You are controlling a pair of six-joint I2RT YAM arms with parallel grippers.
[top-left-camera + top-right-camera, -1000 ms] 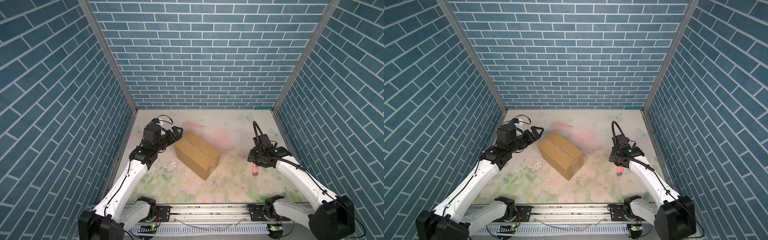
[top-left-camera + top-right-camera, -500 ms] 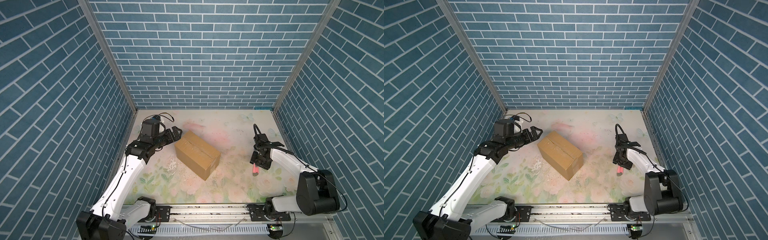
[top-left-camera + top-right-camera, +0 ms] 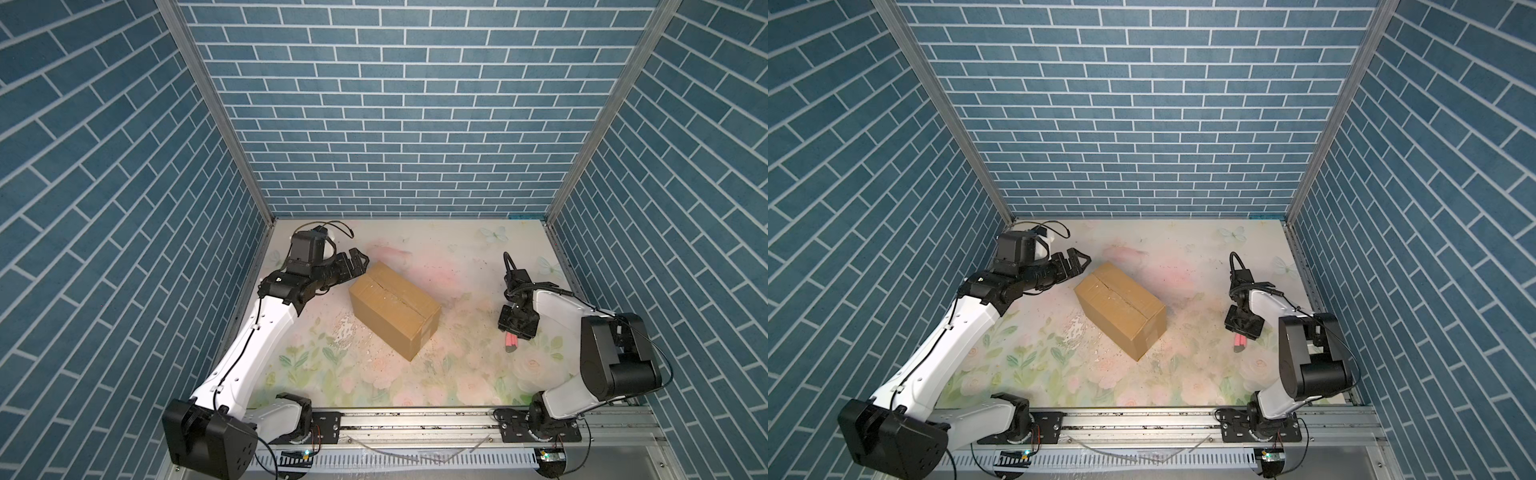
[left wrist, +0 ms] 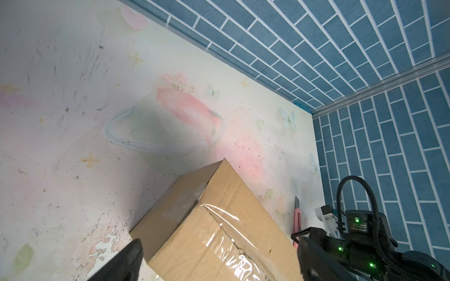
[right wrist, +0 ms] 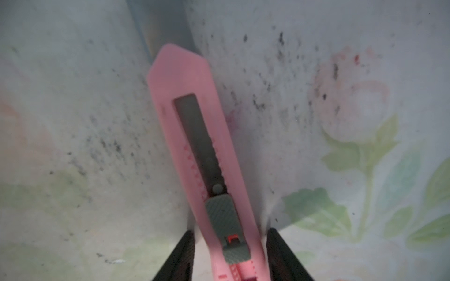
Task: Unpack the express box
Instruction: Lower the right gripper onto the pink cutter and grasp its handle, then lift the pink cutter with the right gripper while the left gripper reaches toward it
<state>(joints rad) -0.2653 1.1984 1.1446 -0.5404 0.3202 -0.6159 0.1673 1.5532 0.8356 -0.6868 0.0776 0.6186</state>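
Now, the right gripper (image 5: 229, 233) had come down low over the knife (image 5: 207, 158) on the table (image 3: 415, 374), and its arm had folded back toward its base compared with a second before. The fingers (image 5: 180, 255) stood either side of the pink handle, beside the slider, with the blade end pointing away beyond the tips. They had narrowed in the last half second, yet a thin sliver of table showed between each finger and the handle: closing, not clamped, knife lying flat.

The left gripper (image 3: 360, 258) had hardly moved. It hung fully spread and empty, just off the far corner of the box (image 3: 395, 309), not touching it.

The box sat unmoved between the two grippers, well apart from the right fingers, flaps shut, clear tape in place over the seam in the left wrist view.

Judgement: the knife pickup was under way and no cut had started. The squeeze needed to land squarely, or the slim handle could twist out.
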